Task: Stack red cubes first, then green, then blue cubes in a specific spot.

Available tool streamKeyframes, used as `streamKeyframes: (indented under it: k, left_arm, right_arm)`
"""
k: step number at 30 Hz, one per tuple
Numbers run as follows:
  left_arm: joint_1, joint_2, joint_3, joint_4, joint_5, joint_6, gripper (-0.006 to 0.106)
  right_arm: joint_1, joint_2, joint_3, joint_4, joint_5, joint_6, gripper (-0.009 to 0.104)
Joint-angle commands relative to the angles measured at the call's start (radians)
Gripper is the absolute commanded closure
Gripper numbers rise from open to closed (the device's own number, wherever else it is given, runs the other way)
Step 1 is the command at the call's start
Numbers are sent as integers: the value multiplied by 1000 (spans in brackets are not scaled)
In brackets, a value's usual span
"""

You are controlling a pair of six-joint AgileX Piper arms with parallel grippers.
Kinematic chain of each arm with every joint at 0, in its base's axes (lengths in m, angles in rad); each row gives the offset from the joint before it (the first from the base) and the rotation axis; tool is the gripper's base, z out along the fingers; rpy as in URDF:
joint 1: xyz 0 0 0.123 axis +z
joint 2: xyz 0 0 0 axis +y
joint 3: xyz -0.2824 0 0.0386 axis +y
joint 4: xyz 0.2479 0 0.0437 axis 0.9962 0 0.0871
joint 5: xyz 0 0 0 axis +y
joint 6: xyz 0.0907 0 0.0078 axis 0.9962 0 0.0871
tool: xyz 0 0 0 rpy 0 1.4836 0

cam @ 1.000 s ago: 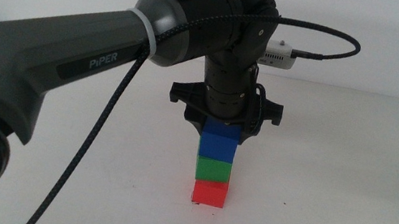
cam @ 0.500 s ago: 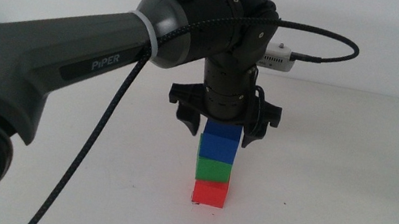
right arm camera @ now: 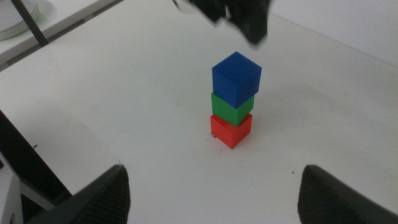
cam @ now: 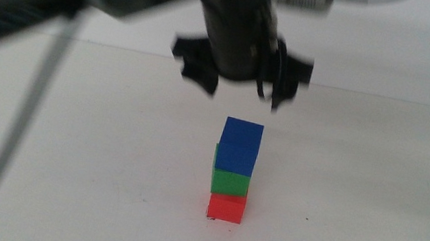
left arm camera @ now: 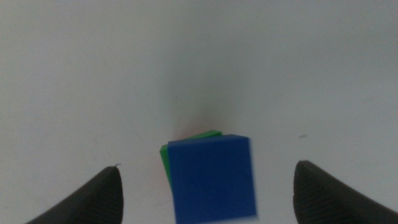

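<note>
The left gripper [cam: 239, 85] hangs blurred above the stack, clear of it, its jaws spread wide with nothing between them. Below it on the white table [cam: 84, 159], the red cube [cam: 226, 207] sits at the bottom, the green cube [cam: 230, 181] on it, and the blue cube [cam: 240, 145] on top, turned a little askew so that it overhangs the green one. From the left wrist, blue covers most of green. The right gripper [right arm camera: 211, 193] waits near the table's right edge, well apart from the stack, its jaws released and empty.
</note>
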Motion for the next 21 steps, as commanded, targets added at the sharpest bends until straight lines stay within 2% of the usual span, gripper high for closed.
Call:
streamKeyframes:
  k: [1,8,11,17,19,21]
  left_arm:
    - [-1,-94,-7,22,-2,7,7]
    - [-1,-383,37,105,-2,208,7]
    - [1,-518,113,165,-2,303,7]
    - [107,-804,384,204,-2,299,7]
    - [178,-915,486,186,-2,301,7]
    - [301,-1010,593,99,-99,361,7]
  right_arm:
    - [-9,-3,3,-11,-7,-2,13]
    - [-9,-3,3,-11,-7,-2,13]
    - [-9,-3,3,-11,-7,-2,13]
    - [-9,-3,3,-11,-7,-2,14]
    - [-9,-3,3,-8,-7,-2,13]
    - [-9,-3,3,-10,-7,-2,13]
